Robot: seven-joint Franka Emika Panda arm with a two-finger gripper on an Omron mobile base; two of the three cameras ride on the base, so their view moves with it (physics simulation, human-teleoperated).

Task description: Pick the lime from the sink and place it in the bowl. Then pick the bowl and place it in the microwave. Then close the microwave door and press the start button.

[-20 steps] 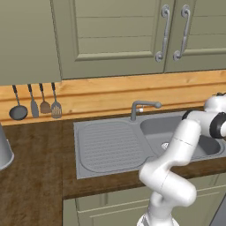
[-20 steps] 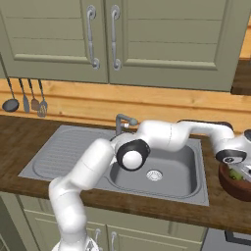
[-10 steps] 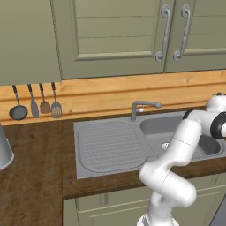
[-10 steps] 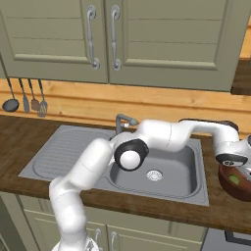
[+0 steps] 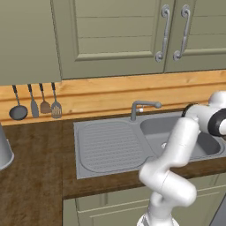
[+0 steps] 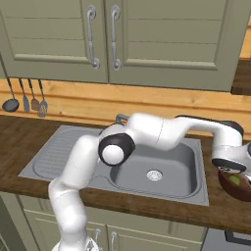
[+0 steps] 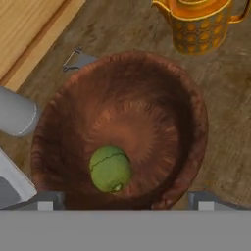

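Observation:
The lime (image 7: 110,168) lies loose inside the brown wooden bowl (image 7: 186,103), low on its near slope. My gripper (image 7: 126,202) hangs straight above the bowl, open, its two fingertips (image 7: 47,201) spread wide with nothing between them. From the right base view the gripper (image 6: 230,165) sits over the bowl (image 6: 243,190) on the counter, right of the sink (image 6: 191,188), and the lime (image 6: 236,180) shows as a green spot in the bowl. The sink's basin (image 5: 152,126) holds nothing I can see. The microwave and its door are out of view.
An orange patterned kettle (image 7: 202,22) stands just beyond the bowl, and a grey cylinder (image 7: 17,113) lies beside it. The faucet (image 5: 142,107) curves over the sink. Utensils (image 6: 25,99) hang on the wall at left. A grey container (image 5: 3,152) stands far left.
The jaws have spread wider and the lime now rests free in the bowl. The arm has clearly moved.

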